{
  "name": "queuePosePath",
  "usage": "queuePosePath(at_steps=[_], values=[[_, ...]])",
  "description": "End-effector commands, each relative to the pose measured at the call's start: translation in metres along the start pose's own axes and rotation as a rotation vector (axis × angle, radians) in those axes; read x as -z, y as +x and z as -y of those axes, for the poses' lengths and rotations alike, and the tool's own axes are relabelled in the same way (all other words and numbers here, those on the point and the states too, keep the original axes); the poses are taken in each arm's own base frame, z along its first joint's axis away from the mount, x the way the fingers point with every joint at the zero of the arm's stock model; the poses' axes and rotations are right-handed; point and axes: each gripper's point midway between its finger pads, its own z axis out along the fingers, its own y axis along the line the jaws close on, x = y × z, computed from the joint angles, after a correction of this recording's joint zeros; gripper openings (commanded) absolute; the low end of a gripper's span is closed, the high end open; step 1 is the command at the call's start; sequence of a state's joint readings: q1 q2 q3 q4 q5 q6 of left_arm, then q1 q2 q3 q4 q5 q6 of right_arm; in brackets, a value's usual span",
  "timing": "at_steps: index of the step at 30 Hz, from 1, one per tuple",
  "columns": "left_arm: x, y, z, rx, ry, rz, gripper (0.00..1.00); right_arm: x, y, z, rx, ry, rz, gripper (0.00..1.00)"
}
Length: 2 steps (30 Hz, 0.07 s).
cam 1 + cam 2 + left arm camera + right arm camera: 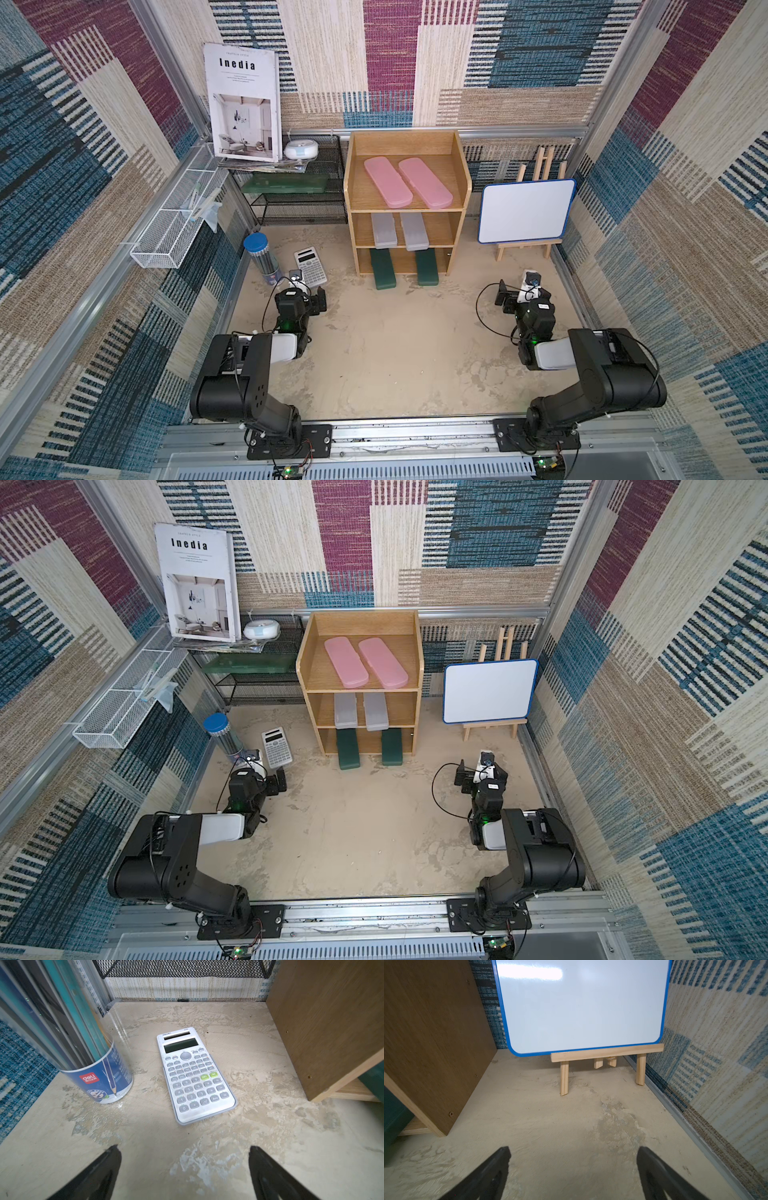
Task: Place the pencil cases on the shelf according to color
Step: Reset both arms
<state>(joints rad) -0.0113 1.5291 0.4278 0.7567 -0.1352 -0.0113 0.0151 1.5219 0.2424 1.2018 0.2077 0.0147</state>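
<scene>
Both arms sit folded at the near edge of the table (374, 365), and its wide middle is free for moving. Behind it the shelf (466, 187) holds all the pencil cases by color: pink cases (407, 182) on top, frosted cases (399, 231) in the middle, green cases (404, 268) below, their ends hanging over the front edge. The sorting looks finished; a small push inward may be all that remains. The left pincer (185, 1169) and right pincer (573, 1169) are wide open, holding nothing.

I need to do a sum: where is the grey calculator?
In both top views the grey calculator lies flat on the tabletop between the clear pencil tube and wooden shelf.
</scene>
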Motion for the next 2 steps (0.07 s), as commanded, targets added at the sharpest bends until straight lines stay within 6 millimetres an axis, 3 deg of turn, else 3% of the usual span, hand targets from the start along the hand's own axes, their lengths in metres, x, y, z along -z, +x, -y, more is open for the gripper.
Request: queuePosePath(at_steps=[1, 2], values=[[-0.0003, -0.0061, 0.0002, -0.003, 0.002, 0.021, 1.0, -0.0002, -0.0085, -0.0003, -0.011, -0.001, 0.031, 0.99], [0.0, -0.0064, -0.0003, -0.003, 0.001, 0.022, 1.0, -0.0003, -0.0084, -0.0002, -0.011, -0.001, 0.031, 0.99]])
